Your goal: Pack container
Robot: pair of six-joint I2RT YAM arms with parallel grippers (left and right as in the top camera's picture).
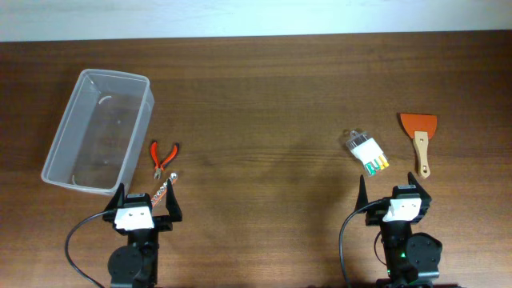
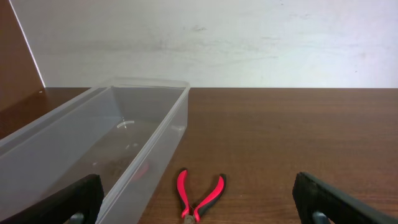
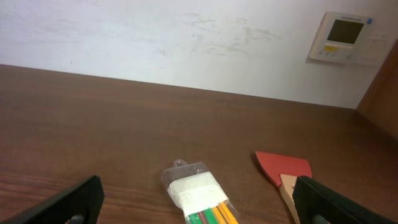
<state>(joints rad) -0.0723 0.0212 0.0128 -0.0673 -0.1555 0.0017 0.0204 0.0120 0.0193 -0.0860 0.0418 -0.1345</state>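
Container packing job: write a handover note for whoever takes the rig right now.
Open and empty: left gripper, right gripper.
The container sits far left and looks empty. The red-handled pliers lie on the table to its right, with a small silvery item nearer the left gripper. The clear pack of pens and the orange scraper lie ahead of the right gripper.
Done: nothing packed.
Left: all four items.

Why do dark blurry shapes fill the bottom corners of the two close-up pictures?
Left wrist view: fingers of the left gripper, too near the lens to focus; the pliers beyond look sharp. Right wrist view: the same, fingers of the right gripper. Overhead view: even light, little shadow.
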